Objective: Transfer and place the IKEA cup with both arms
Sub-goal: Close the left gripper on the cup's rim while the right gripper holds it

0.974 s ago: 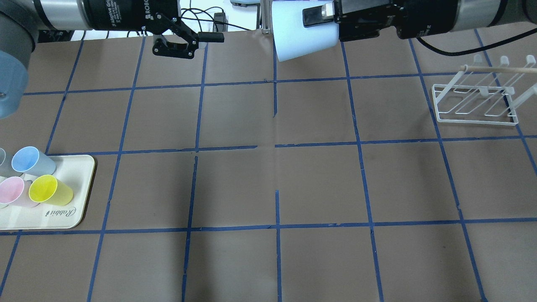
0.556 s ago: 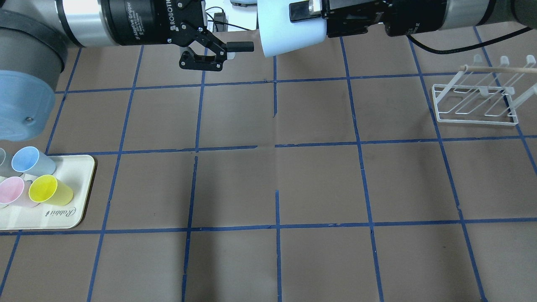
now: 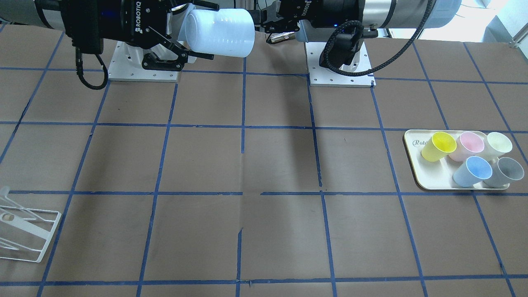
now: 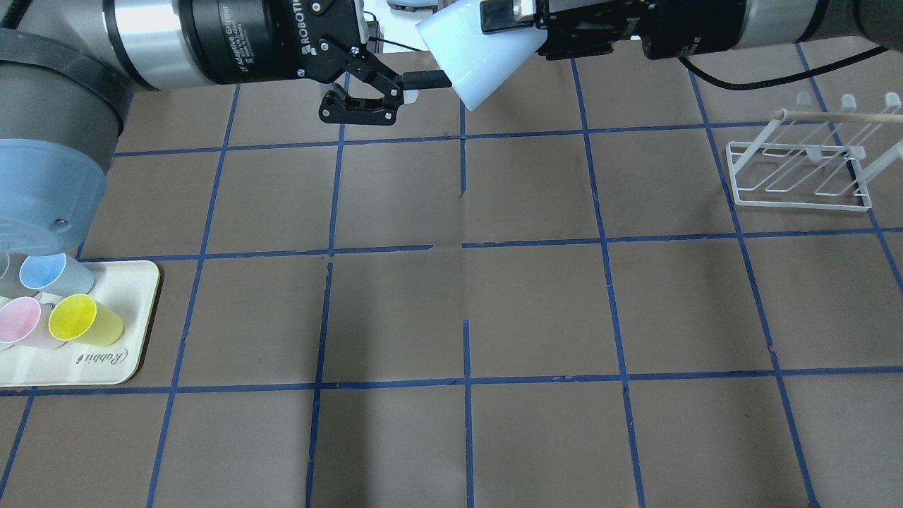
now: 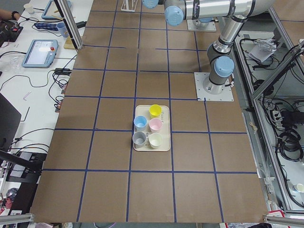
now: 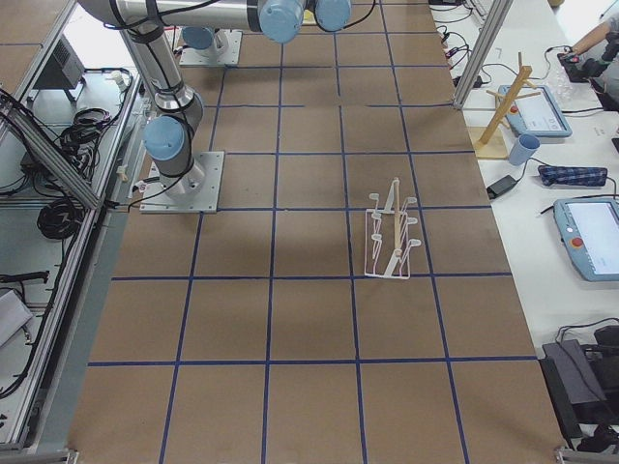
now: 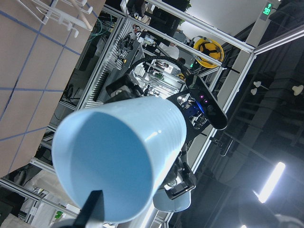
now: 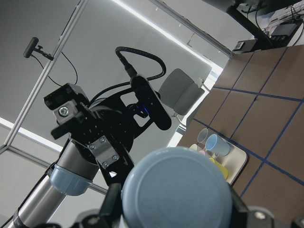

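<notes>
Cup tray [image 4: 135,310] left, wire rack [image 4: 801,189] right on worktop [image 4: 536,303]. Right claw [image 4: 509,28] clamps pale-blue IKEA cup [image 4: 471,62] sideways; left claw [image 4: 398,96] apart at mouth.

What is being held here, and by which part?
The cup, clamped near its base by the right claw; the left claw is open at its rim.

Counted two robot arms, left arm [image 4: 141,35] and right arm [image 4: 776,21], and two grippers, left gripper [image 4: 416,97] and right gripper [image 3: 203,31]. Counted seven cups: one IKEA cup [image 4: 474,56]; five on one tray [image 3: 429,180], namely one yellow cup [image 3: 438,146], one pink cup [image 3: 470,145], one cream cup [image 3: 498,144], one light blue cup [image 3: 473,170] and one grey cup [image 3: 505,171]; and one blue cup [image 6: 523,147] by one wooden peg stand [image 6: 505,106]. Tallied besides one white wire rack [image 4: 801,180] and two tablets, near tablet [image 6: 590,237] and far tablet [image 6: 542,111].
</notes>
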You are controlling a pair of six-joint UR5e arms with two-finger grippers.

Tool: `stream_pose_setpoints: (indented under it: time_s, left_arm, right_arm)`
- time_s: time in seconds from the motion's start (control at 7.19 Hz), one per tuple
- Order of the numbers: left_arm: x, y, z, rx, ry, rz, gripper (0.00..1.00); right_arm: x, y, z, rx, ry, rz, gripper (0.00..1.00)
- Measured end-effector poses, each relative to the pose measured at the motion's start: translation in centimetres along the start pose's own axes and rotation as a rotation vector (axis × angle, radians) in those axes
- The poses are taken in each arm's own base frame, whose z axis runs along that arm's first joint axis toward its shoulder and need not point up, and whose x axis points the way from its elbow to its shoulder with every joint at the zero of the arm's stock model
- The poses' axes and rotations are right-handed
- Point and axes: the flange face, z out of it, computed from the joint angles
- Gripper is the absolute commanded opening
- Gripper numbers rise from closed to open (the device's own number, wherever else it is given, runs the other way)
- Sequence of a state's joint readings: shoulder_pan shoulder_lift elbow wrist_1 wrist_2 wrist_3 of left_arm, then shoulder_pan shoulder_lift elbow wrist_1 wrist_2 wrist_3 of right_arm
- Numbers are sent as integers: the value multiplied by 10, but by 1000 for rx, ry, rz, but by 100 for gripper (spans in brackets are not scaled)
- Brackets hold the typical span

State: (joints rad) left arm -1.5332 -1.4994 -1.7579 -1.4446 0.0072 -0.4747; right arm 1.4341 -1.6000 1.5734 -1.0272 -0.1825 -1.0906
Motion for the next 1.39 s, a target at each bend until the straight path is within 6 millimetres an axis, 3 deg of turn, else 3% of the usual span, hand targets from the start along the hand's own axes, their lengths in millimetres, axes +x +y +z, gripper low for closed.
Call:
stream_pose_setpoints:
  time_s: [0.56, 0.83, 0.97, 1.25, 1.39]
  left_arm:
    - [-3, -6, 9, -21, 2, 10, 100]
    - [-7, -15, 10, -25, 5, -5, 94]
    - [-6, -18, 10, -26, 6, -8, 86]
    - [-4, -22, 10, -35, 21, -7, 41]
    - [-4, -23, 10, -39, 28, 4, 27]
  right_arm:
    - [-3, 0, 0, -3, 3, -8, 57]
    - [-5, 0, -1, -6, 6, -13, 58]
    - [-8, 0, -1, -8, 8, -14, 59]
    - [-11, 1, -3, -9, 13, -15, 59]
    - [-14, 3, -3, -9, 14, -17, 60]
